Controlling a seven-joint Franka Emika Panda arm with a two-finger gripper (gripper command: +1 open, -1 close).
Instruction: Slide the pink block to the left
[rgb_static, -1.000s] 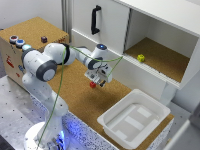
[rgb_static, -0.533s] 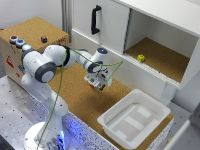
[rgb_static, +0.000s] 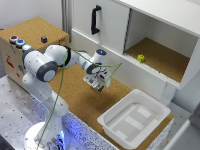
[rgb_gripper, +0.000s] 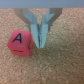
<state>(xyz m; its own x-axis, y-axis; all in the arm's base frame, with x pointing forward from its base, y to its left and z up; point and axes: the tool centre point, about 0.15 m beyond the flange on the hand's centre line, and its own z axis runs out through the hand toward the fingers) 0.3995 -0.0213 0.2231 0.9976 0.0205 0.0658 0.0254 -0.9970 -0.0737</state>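
Down low, pressed together with nothing between, the jaws of the grey metal gripper (rgb_gripper: 40, 36), tips just beside the small reddish-pink cube marked with a black letter A (rgb_gripper: 20, 42) on the brown cork board (rgb_gripper: 65, 60). In the exterior view, gripper (rgb_static: 98, 86) mid-frame, cube hidden beneath; white plastic tray (rgb_static: 132, 120) lower right; yellow-green block (rgb_static: 141, 58) in the open cupboard, upper right.

hand (rgb_static: 99, 86) lower, slightly farther from the cabinet (rgb_static: 112, 30)

Rough cork table (rgb_static: 85, 95), matt pink block (rgb_gripper: 21, 41), glossy white plastic tray (rgb_static: 134, 120).
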